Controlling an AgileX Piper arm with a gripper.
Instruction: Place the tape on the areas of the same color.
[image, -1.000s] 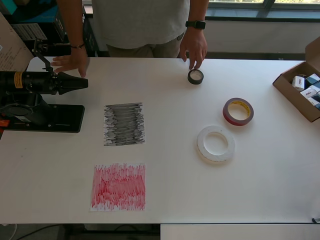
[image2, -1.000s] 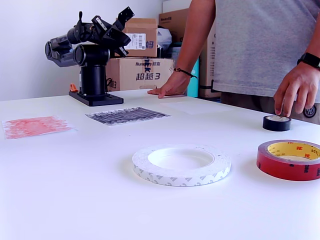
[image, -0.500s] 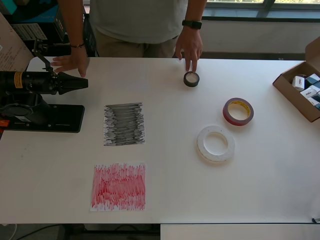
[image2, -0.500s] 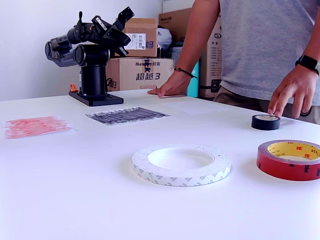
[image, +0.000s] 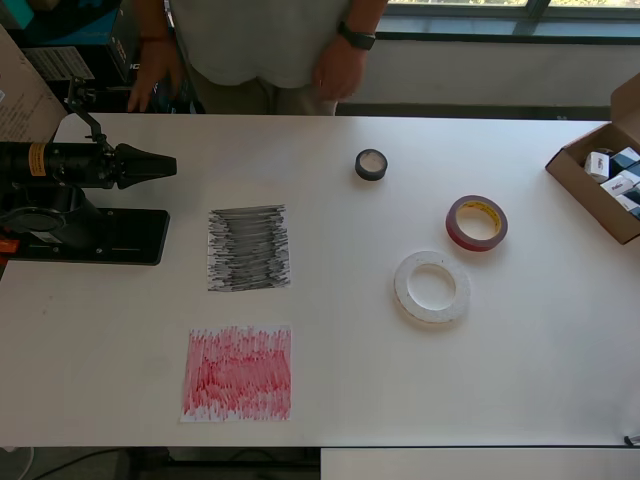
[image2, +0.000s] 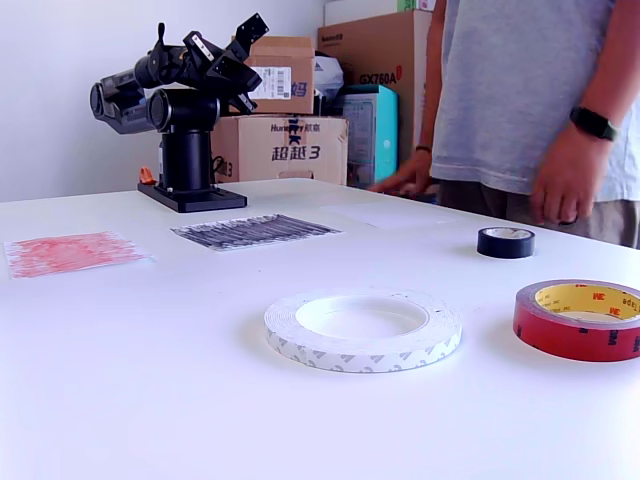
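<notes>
Tape rolls, black (image: 371, 164), dark-red (image: 476, 222) and white (image: 431, 288), lie loose toward three o'clock, apart from the sheets (image: 248, 248), awaiting sorting, while the gripper (image: 150, 166) sits parked at nine o'clock, seemingly closed and empty.

- My white table (image: 120, 350) carries my arm's black base (image: 90, 236).
- Black tape roll (image: 371, 165), dark-red roll (image: 476, 223), white ring (image: 431, 288).
- Black-scribbled sheet (image: 248, 248), red-scribbled sheet (image: 238, 373).
- Brown carton (image: 585, 185) at its edge.

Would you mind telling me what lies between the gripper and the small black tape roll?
In the overhead view, a blank white sheet lies between the gripper and the black tape roll; the black-scribbled sheet sits below that line.
</notes>
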